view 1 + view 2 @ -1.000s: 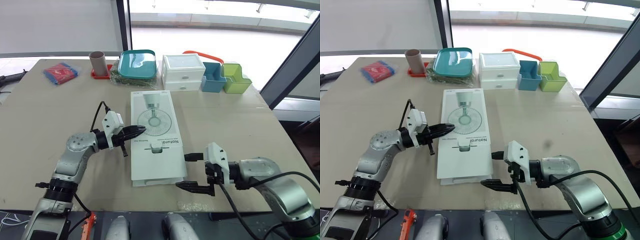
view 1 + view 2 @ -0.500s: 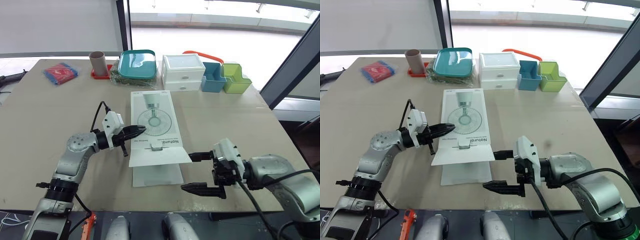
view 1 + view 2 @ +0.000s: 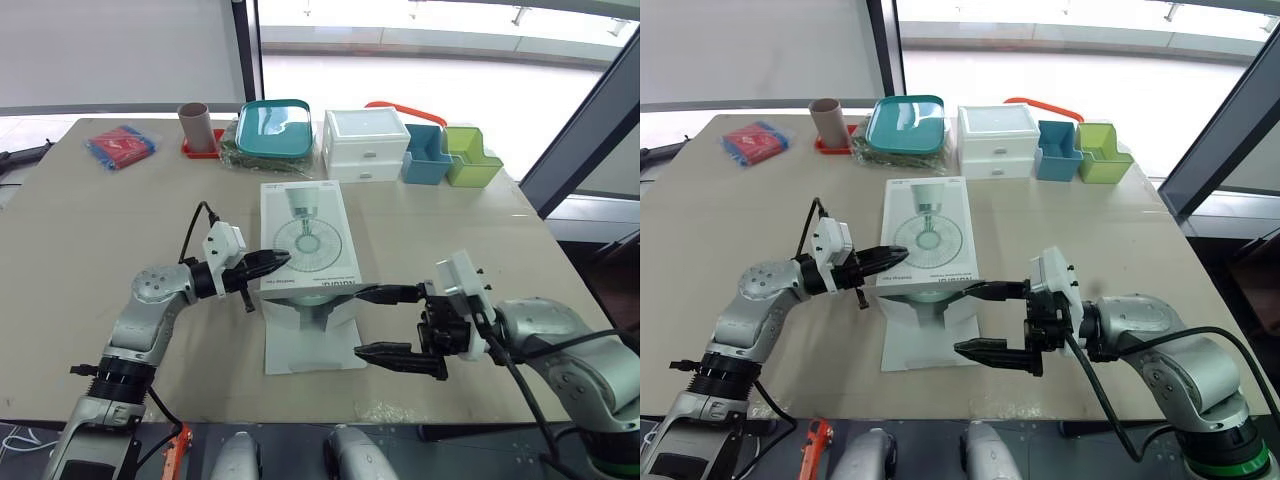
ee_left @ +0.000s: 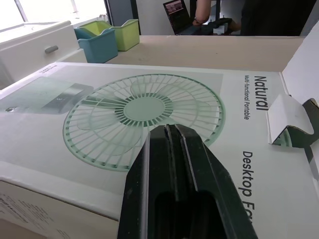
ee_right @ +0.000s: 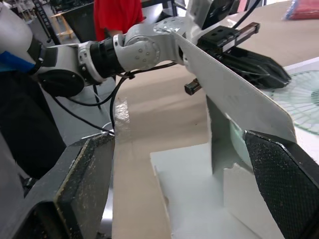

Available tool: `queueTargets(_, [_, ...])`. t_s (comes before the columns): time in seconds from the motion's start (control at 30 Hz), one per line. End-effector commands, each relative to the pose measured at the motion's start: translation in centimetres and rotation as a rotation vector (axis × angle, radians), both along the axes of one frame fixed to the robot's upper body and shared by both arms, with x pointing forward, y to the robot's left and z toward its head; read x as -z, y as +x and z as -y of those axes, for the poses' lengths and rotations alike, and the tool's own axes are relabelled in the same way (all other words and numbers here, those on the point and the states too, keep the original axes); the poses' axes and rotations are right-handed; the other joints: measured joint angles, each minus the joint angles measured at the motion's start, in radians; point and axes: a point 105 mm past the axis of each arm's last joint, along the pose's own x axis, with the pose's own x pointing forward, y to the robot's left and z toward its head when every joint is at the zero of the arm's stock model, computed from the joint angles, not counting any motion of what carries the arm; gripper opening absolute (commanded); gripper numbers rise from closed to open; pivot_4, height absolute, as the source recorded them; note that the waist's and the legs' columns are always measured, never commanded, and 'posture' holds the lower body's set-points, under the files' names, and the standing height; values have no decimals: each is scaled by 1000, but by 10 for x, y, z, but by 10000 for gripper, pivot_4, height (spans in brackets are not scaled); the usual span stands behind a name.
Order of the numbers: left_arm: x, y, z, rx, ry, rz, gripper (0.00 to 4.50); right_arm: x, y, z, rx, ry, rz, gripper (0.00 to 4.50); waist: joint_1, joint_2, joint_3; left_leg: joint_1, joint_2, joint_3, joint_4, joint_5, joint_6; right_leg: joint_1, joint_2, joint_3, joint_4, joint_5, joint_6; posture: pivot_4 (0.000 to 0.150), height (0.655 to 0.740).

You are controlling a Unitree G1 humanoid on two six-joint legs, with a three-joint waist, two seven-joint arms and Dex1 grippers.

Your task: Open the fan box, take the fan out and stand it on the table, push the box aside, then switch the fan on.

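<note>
progress is being made on the opening step: the near flap (image 3: 315, 290) of the fan box (image 3: 303, 235) is being stood up steeply from the box's near end, where a second ago it was lying flat and half a second ago it was only part raised. the right hand (image 3: 355, 322) is being kept spread wide and is being brought in closer to the box than before, its upper finger being laid along the flap's free edge and its lower finger being held low beside the white panel (image 3: 312, 350) that is being bared at the near end. the left hand (image 3: 284, 259) is being kept where it was, its fingers being pressed together and rested on the printed lid beside the fan drawing, so the box is being steadied on the bench (image 3: 110, 220) while the flap is being turned back. from this it is being judged that the box is nearly open and that nothing is being taken out yet. the fan is being taken to lie inside the box still; it is being hidden by the raised flap, and only a dim pale shape is being glimpsed in the opening, too unclear to be named. whether the upper right finger is truly touching the flap or merely being held just beside it is not being settled by these views.
</note>
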Motion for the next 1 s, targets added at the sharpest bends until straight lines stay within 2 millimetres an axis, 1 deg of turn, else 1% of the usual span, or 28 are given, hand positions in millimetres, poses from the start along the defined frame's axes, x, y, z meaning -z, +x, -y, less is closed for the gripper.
queueTargets(0.03, [3,3,-12,-45,20,-13,2618,-6,6,-1,30,15,24,45000,0,0,0,0,0,0,0,0,0,0,0,0,0,0,0,1500,7400])
queueTargets(0.17, [4,2,-13,-46,22,-17,2618,-9,13,-4,52,35,18,45000,-1,0,0,0,0,0,0,0,0,0,0,0,0,0,0,1500,7400])
queueTargets(0.6, [3,-2,-16,-59,22,-11,2618,-3,35,-13,139,-3,25,45000,-1,0,0,0,0,0,0,0,0,-1,0,0,0,0,0,1500,7400])
queueTargets(0.8, [1,-2,-16,-65,18,-9,2618,11,37,-16,140,-63,29,45000,-1,0,0,-1,0,0,-1,0,0,-1,0,0,0,0,0,1500,7400])
queueTargets(1.0, [-3,0,-22,-99,8,9,2618,11,40,-18,140,-63,34,45000,-2,0,0,-1,0,0,-1,0,0,-1,0,0,0,0,0,1500,7400])
